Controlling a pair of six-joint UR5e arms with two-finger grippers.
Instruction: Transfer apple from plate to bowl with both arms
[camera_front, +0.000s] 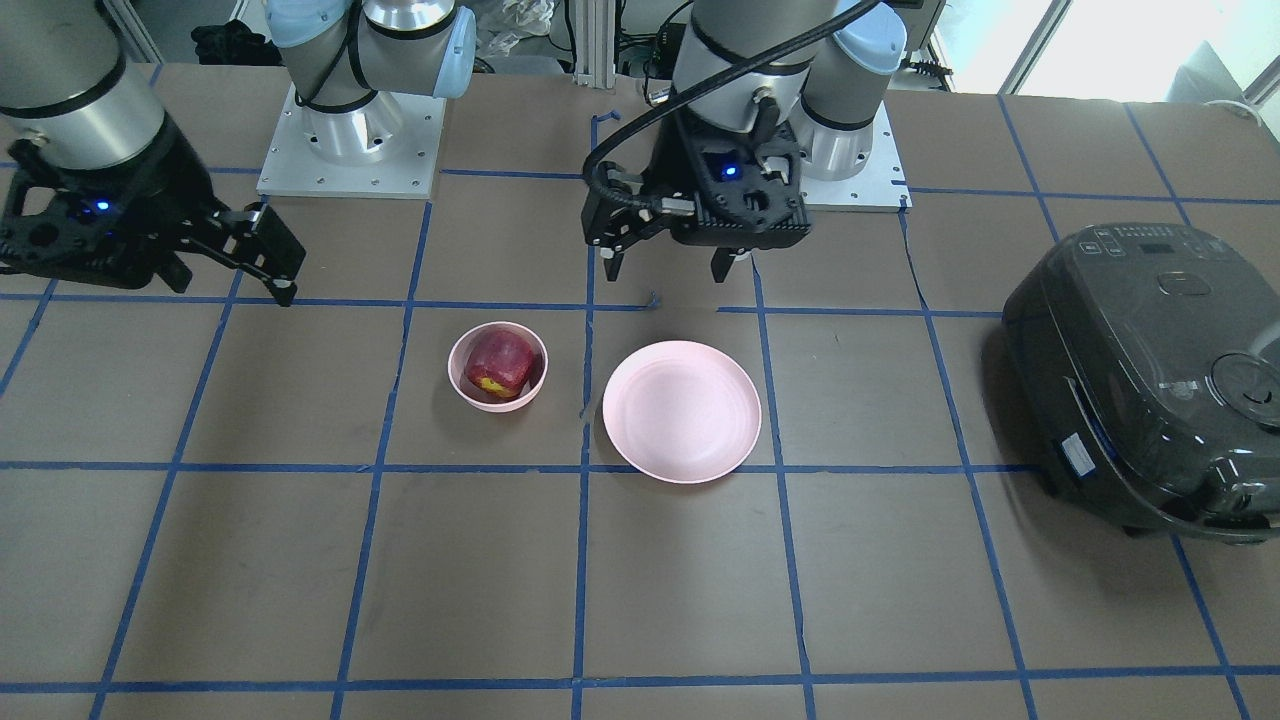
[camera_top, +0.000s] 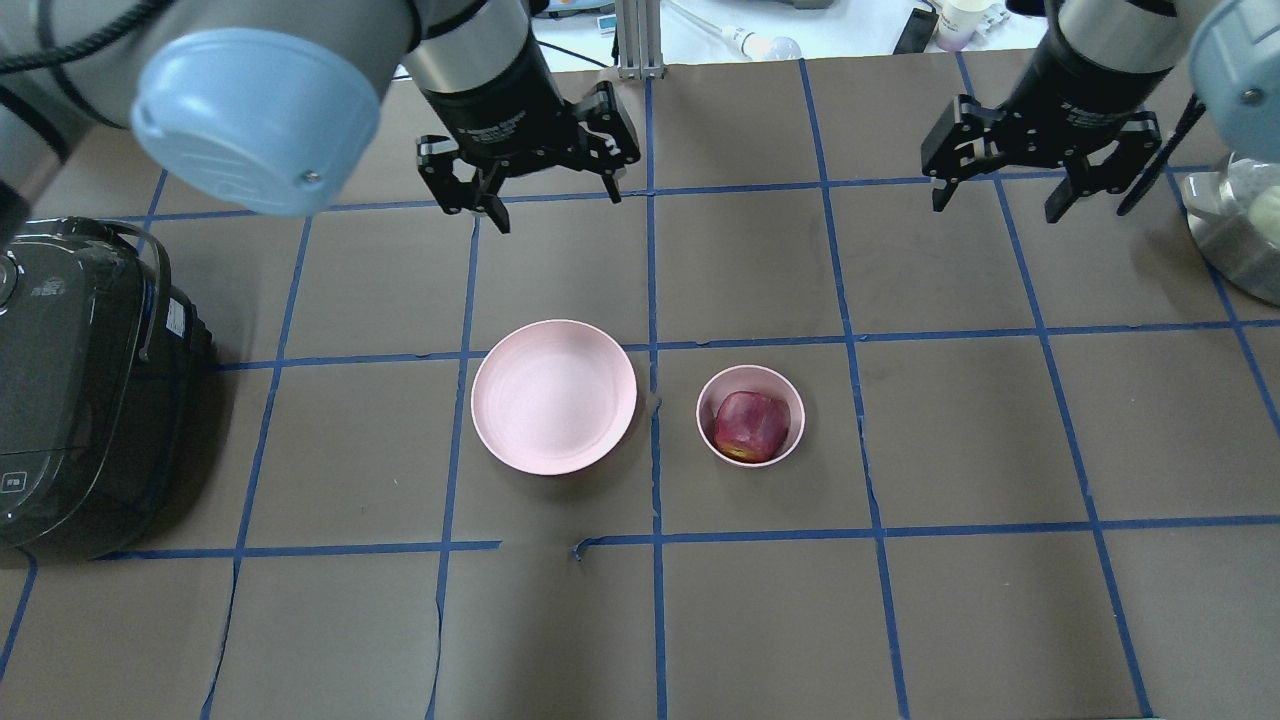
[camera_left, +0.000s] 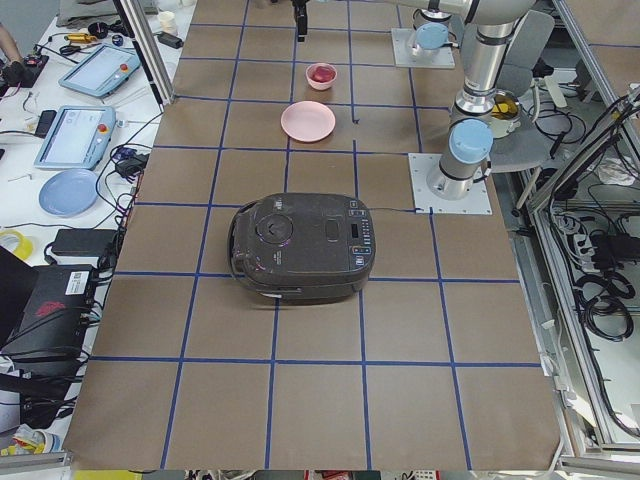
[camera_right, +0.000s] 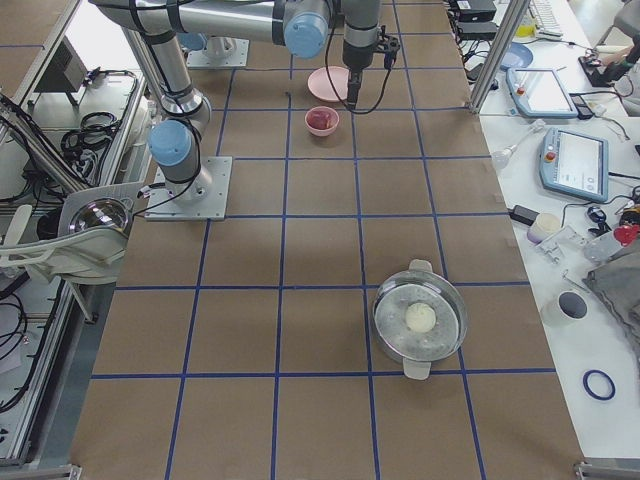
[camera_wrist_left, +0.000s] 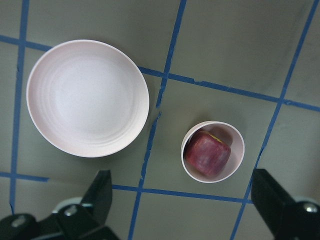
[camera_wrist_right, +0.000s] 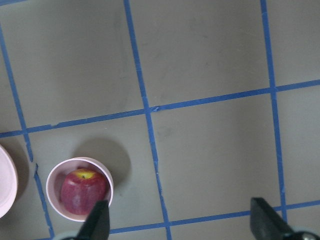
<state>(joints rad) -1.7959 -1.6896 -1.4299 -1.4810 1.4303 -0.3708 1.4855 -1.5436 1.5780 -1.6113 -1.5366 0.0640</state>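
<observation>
Apple (camera_front: 500, 363) is resting inside the small pink bowl (camera_front: 497, 404); left gripper (camera_front: 665, 270) and right gripper (camera_front: 232, 282) are both hanging open and empty.
Front-facing view: the wide plate (camera_front: 682, 412) is lying bare just beside the bowl, and both grippers are hovering high over the table (camera_front: 300, 560), well apart from the apple. Overhead view: the bowl is standing right of the plate, and both jaws are spreading wide, gripping nothing. Left wrist view: the apple is filling nearly the whole bowl, far below the spread fingers (camera_wrist_left: 102, 192). Right wrist view: it is showing at the lower left, yellow patch visible. Side views: too small to add more. I am judging the apple firm, light and smooth-skinned, so a little slippery. The bowl wall is leaving little room, so a hold from above across the flatter sides is looking best.
</observation>
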